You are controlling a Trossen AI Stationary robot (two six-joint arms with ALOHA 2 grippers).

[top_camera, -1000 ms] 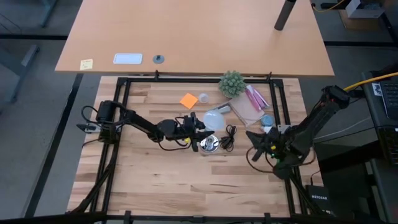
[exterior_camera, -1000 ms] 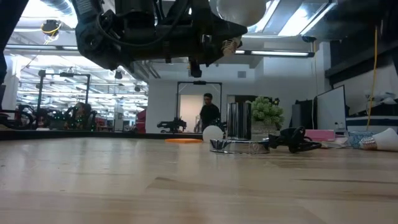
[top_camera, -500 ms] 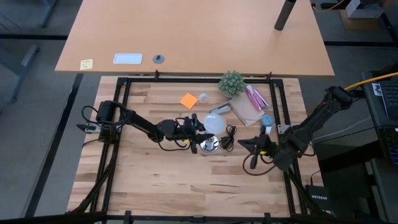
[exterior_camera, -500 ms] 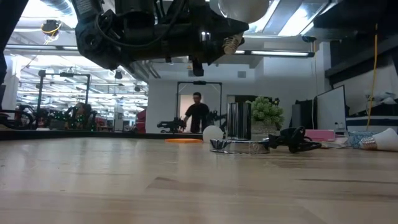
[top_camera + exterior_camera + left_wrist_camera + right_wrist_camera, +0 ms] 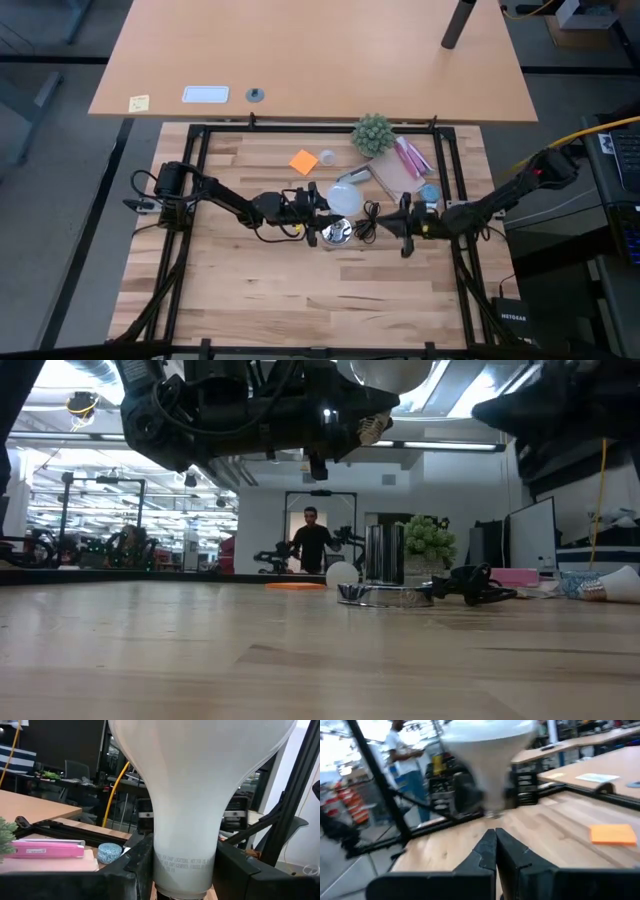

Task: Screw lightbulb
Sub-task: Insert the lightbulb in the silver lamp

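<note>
While held: lightbulb [image 5: 200, 785] pinched at neck by left gripper [image 5: 312, 205], above silver base [image 5: 337, 232] for threading.
Right gripper [image 5: 404, 226]: fingers pressed together, right of base, likely to steady it.

**A robotics lab, seen from my bench**

I work in a lab, not a home. My butcher-block table [image 5: 300, 290] sits inside a black metal frame [image 5: 320, 128], and just beyond that frame stands a long tan desk [image 5: 310, 60] on a grey floor. Looking level across my table, I see a big open hall behind it: ceiling strip lights [image 5: 450, 445], exposed ducting [image 5: 95, 372], more black rigs with arms [image 5: 95, 545], and a person [image 5: 312, 545] standing far back by a doorway. Right of my table are a monitor [image 5: 533, 535] and a yellow cable [image 5: 600, 128] (plus a small black network box [image 5: 508, 313] near the table's corner).
</note>
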